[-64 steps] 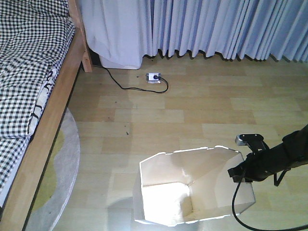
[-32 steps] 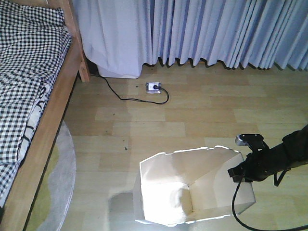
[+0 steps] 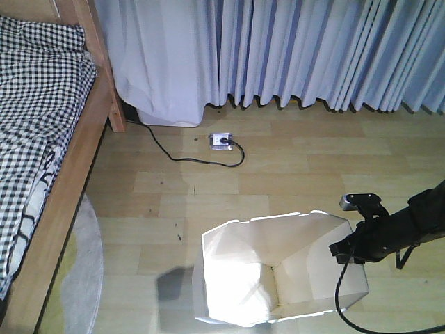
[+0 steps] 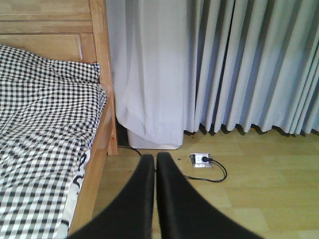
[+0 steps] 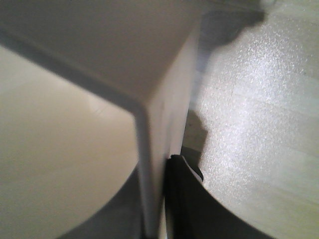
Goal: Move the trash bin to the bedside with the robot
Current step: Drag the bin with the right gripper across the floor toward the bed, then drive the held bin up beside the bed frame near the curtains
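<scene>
A: R gripper status?
B: Clamped on trash bin, right wall at rim. Thin wall, so edge pinch prob. the only hold for dragging w/ base.
A: L gripper?
B: Closed tip to tip, nothing held. Parked fwd, facing curtains.
A: Bin loc?
B: Upright on floor, well apart from bed frame, which sits fwd-left. Not bedside yet.
A: Risk?
B: Wall flex, slip. Also cable on floor ahead.

White trash bin, black-and-white checked bedding, pale blue-grey curtains.
</scene>
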